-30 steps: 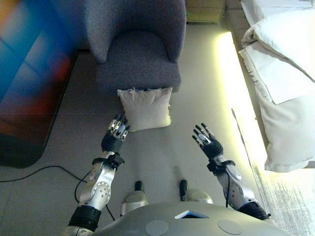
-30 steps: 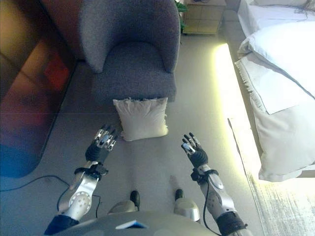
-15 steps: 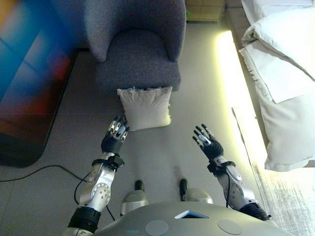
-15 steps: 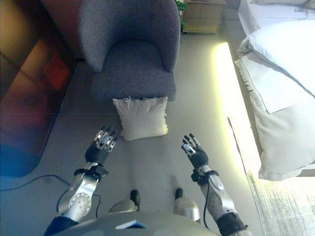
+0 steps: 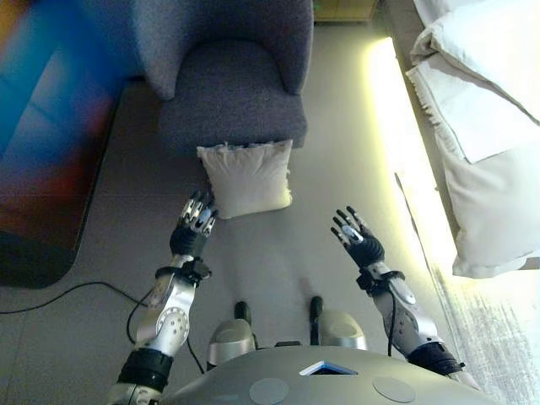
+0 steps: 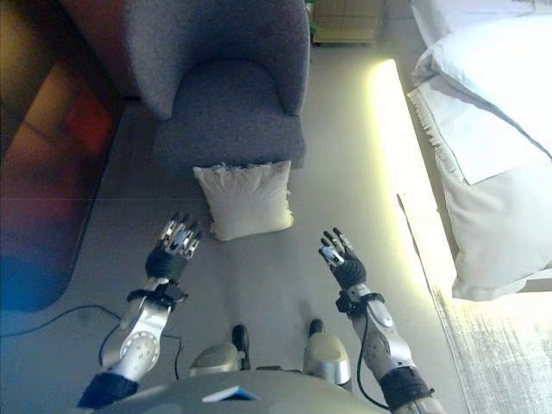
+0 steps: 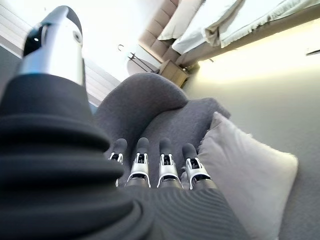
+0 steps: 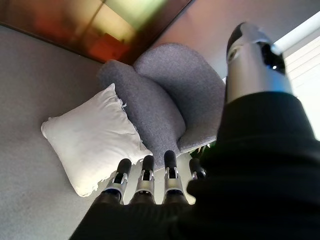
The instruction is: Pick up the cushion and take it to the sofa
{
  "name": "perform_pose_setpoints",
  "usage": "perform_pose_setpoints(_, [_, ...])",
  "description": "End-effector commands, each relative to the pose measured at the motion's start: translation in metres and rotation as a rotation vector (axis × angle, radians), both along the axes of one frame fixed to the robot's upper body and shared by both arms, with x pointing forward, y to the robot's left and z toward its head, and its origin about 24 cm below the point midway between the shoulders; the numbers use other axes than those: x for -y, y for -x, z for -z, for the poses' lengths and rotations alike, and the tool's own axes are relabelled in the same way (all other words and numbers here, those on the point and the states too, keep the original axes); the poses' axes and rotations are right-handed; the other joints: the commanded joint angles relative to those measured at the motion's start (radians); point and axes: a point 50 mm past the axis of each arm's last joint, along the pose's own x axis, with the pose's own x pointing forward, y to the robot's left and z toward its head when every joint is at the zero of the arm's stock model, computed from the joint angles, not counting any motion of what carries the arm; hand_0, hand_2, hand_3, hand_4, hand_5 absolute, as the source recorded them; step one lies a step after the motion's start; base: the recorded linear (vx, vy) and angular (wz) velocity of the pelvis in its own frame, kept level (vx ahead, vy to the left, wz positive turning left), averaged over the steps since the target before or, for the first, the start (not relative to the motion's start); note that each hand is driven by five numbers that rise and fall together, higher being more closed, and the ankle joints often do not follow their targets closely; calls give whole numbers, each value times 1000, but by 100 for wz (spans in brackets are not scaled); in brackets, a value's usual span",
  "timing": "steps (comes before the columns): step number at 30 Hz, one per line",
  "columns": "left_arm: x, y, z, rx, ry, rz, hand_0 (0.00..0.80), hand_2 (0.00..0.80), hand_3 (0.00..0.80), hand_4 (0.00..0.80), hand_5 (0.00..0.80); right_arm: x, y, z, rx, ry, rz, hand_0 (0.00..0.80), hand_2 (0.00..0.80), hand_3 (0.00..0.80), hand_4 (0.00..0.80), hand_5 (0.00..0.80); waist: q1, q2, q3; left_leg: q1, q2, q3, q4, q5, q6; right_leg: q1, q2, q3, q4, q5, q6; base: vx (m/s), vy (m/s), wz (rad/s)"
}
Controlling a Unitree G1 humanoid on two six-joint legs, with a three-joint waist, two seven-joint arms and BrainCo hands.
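Observation:
A cream cushion stands on the floor, leaning against the front of a grey armchair. It also shows in the left wrist view and the right wrist view. My left hand is open, raised just short of the cushion's lower left corner and not touching it. My right hand is open, held up to the right of the cushion and well apart from it. Both hands are empty.
A bed with white bedding runs along the right, with a lit strip on the floor beside it. A dark glossy cabinet stands at the left. A black cable lies on the floor at lower left.
The whole picture has shifted slightly, so the camera has moved. The hands keep their open pose; the left hand sits about as far from the cushion as before.

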Motion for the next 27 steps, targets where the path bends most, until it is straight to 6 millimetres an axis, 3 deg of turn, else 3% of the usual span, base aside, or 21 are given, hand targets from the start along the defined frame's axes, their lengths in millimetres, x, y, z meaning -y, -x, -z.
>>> perform_pose_setpoints(1, [-21,7,-15,63,-42,8,0,0,0,0,0,-2,-1,-17,111,-40,62,0,0,0,0,0,-27,-34,-39,-3,-103,10,106,-84,88,-98,7,115,130,178,17,238,-7,91])
perform_pose_setpoints(5, [-15,9,-15,65,-38,57,0,0,0,0,0,8,10,-12,88,-37,93,0,0,0,0,0,-71,-79,-50,28,-148,-30,124,-132,80,-87,-8,158,-199,197,42,293,-112,63])
perform_pose_setpoints(7, [-7,9,-14,56,-43,73,0,0,0,0,0,10,8,-12,90,-45,102,0,0,0,0,0,-96,-106,-52,56,-181,-84,128,-178,83,-86,8,206,-423,233,81,410,-109,59])
perform_pose_setpoints(9, [-4,10,-12,40,-48,91,0,0,0,0,0,13,3,-14,87,-50,116,0,0,0,0,0,-108,-118,-56,84,-195,-113,127,-200,86,-108,25,214,-525,278,96,442,-64,53])
perform_pose_setpoints(13, [-1,13,-9,33,-52,126,0,0,0,0,0,20,2,-12,71,-54,137,0,0,0,0,0,-120,-122,-52,151,-199,-128,132,-247,94,-183,53,131,-551,323,96,475,-49,46])
perform_pose_setpoints(15, [-1,14,-9,34,-44,124,0,0,0,0,0,23,6,-9,60,-48,140,0,0,0,0,0,-129,-124,-46,176,-200,-123,147,-271,97,-204,60,110,-528,334,92,528,-29,25])
perform_pose_setpoints(18, [-3,17,-8,28,-28,87,0,0,0,0,0,24,11,-4,39,-34,117,0,0,0,0,0,-134,-117,-56,200,-197,-104,166,-278,98,-199,64,48,-494,293,85,520,-47,-8])
perform_pose_setpoints(19, [-4,20,-6,17,-14,59,0,0,0,0,0,21,10,-4,33,-21,91,0,0,0,0,0,-136,-102,-69,227,-173,-69,185,-224,75,-185,64,-1,-460,267,68,521,-60,-49])
perform_pose_setpoints(20, [-4,21,-5,13,-8,50,0,0,0,0,0,19,10,-5,34,-20,79,0,0,0,0,0,-138,-94,-76,242,-159,-51,194,-200,64,-179,68,-12,-433,253,58,580,-58,-65])
perform_pose_setpoints(23, [-9,22,-6,15,4,21,0,0,0,0,0,14,11,-6,35,-23,42,0,0,0,0,0,-171,-58,-124,281,-52,43,339,45,-35,-141,100,-27,-337,171,-12,490,-94,-42])
perform_pose_setpoints(24, [-9,19,-10,38,8,19,0,0,0,0,0,14,10,-7,43,-26,28,0,0,0,0,0,-176,-63,-133,250,-20,86,459,105,-63,-107,107,-25,-342,145,-41,478,-200,9])
perform_pose_setpoints(25, [-7,13,-15,61,10,11,0,0,0,0,0,14,9,-6,48,-6,12,0,0,0,0,0,-168,-75,-137,169,5,124,629,143,-79,-43,114,-20,-358,112,-76,479,-212,6])
perform_pose_setpoints(27, [-2,6,-19,73,33,2,0,0,0,0,0,14,5,-5,59,22,4,0,0,0,0,0,-157,-92,-137,85,33,156,736,162,-84,11,116,-19,-379,89,-103,382,-130,-13])
